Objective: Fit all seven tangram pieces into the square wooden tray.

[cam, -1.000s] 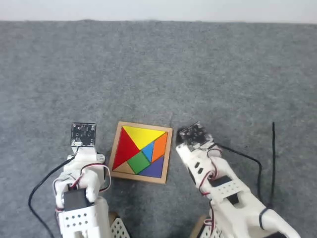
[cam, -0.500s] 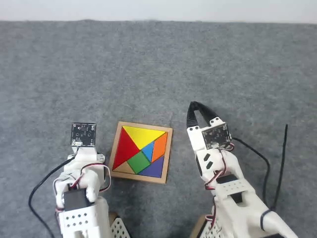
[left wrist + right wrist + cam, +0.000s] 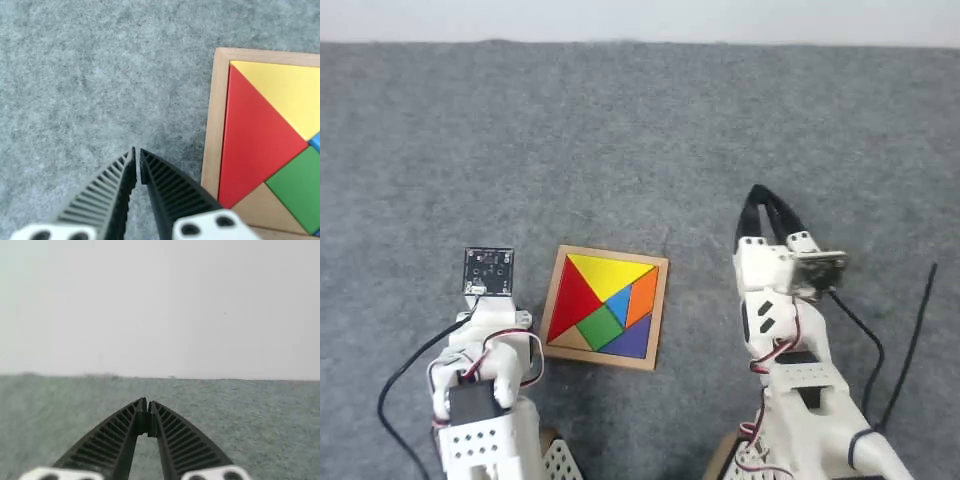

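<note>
Right arm is backing off: a second ago its wrist sat low, just beside the right-hand edge of the square wooden tray (image 3: pixel 616 254). Now it's swung out to the right and tipped up, well apart from the tray. Right gripper (image 3: pixel 760 195) has its fingers pressed together and carries nothing. Its wrist view looks out along the grey mat (image 3: pixel 620 130) to the pale wall (image 3: pixel 160 305), not down at the work. The left arm hasn't moved across the three frames. Left gripper (image 3: pixel 137 157) hangs over bare mat near the tray's left rim, fingers all but touching, nothing pinched. The tray is in the same spot, flat on the mat between the two arms, nearer the left one. Contents: yellow triangle (image 3: pixel 610 272), red triangle (image 3: pixel 574 300), small blue triangle (image 3: pixel 618 303), orange piece (image 3: pixel 642 300), green square (image 3: pixel 601 325), tan triangle (image 3: pixel 569 339), purple piece (image 3: pixel 633 341). That's seven, all inside the rim. They look flush, with no gaps or raised corners that I can make out, and no loose pieces on the mat. My read is that the fit is done and the right arm's pull-away is a retreat towards rest, not a reach for another pick. All that's left is parking the arm. The only risk I see is a sweep back across the tray knocking a piece loose.
</note>
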### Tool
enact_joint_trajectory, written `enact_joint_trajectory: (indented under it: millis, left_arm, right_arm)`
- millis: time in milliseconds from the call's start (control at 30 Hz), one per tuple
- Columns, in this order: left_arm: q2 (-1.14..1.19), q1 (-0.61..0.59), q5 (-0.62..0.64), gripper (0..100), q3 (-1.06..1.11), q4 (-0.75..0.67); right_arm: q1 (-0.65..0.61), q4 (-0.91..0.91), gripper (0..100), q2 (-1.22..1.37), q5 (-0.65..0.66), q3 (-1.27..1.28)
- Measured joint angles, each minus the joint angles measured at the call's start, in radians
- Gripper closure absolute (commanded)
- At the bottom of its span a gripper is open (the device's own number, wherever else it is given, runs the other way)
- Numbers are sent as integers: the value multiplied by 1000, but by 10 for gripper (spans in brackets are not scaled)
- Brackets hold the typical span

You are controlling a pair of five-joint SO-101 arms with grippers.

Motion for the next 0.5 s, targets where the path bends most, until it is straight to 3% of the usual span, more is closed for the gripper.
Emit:
enact_joint_trajectory:
  millis: [167,300,500]
  left_arm:
    - [0,0,0,988,0,0]
    - [0,0,0,988,0,0]
    - [0,0,0,988,0,0]
  right_arm:
    - [15,-54,989,0,-161,0]
    - [15,-140,989,0,-178,0]
    - [32,-259,988,0,12,0]
